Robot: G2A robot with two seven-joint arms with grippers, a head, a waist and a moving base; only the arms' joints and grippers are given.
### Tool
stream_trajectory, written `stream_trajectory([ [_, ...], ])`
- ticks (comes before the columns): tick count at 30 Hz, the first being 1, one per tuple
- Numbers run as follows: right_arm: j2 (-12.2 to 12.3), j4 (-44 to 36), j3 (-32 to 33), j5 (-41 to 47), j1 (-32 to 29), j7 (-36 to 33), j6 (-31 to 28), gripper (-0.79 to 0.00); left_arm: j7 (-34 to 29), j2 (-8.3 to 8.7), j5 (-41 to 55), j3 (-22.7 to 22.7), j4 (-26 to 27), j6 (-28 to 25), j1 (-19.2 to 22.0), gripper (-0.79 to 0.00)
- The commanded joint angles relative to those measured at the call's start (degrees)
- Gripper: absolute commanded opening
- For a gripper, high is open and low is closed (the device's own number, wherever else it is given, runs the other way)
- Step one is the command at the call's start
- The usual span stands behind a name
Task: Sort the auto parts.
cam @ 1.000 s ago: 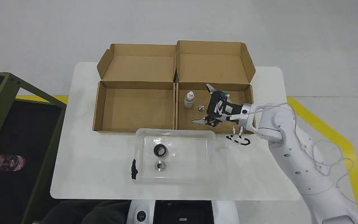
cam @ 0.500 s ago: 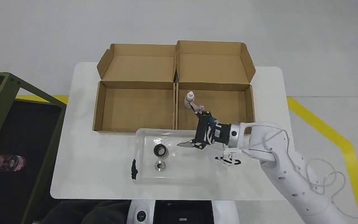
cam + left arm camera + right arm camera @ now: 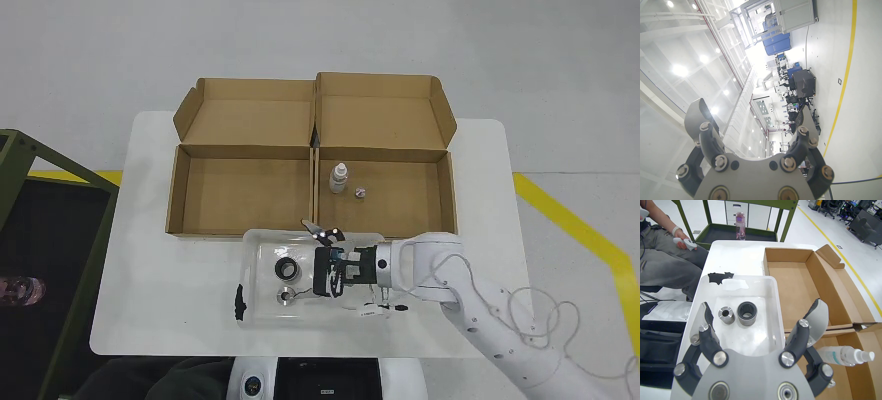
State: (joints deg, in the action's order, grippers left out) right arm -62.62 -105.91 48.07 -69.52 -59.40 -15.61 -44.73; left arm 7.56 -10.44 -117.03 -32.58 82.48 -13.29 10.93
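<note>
A clear plastic tray (image 3: 258, 312) (image 3: 776, 291) sits at the near edge of the white table (image 3: 150, 250), with a scrap of black tape (image 3: 239, 301) (image 3: 719, 277) on one end of its rim. Inside it two parts stand upright, just beside each other: a black ring bushing (image 3: 287, 268) (image 3: 747, 313) and a silver metal cylinder (image 3: 287, 295) (image 3: 726, 315) with a hole in its top.

Behind the tray two open cardboard boxes stand side by side, lids folded back. The left box (image 3: 240, 195) (image 3: 800, 279) has a bare floor. The right box (image 3: 400, 200) (image 3: 848, 381) holds a white spray bottle (image 3: 341, 178) (image 3: 844, 355) standing upright and, near it, a small pale part (image 3: 361, 190) (too small to identify, possibly a cap or nut).

The right gripper (image 3: 310, 264) (image 3: 762, 308) hangs over the tray, pointing towards the two parts. Its fingers are spread wide and grip nothing: one is just beside the silver cylinder over the tray's near side, the other over the tray's far rim next to the boxes. It touches neither part.

The left gripper (image 3: 751, 115) points up into the room, its fingers also well apart and empty.
</note>
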Motion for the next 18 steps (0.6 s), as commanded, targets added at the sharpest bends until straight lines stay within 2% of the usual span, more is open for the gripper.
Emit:
stream_trajectory([
  [1,-0.4,0.4,-1.4,-0.3,0.3,0.1,0.0,0.000,0.0,0.00,0.0,0.0,0.0,0.0,0.0,0.000],
  [12,-2.2,4.5,-6.8,-2.3,2.8,0.7,0.4,0.000,0.0,0.00,0.0,0.0,0.0,0.0,0.0,0.000],
  [15,-2.7,5.9,-8.0,-2.5,3.4,0.4,0.3,-0.071,0.0,0.00,0.0,0.0,0.0,0.0,0.0,0.000],
  [18,-3.2,7.1,-8.8,-2.4,3.9,0.1,0.4,-0.102,0.0,0.00,0.0,0.0,0.0,0.0,0.0,0.000],
])
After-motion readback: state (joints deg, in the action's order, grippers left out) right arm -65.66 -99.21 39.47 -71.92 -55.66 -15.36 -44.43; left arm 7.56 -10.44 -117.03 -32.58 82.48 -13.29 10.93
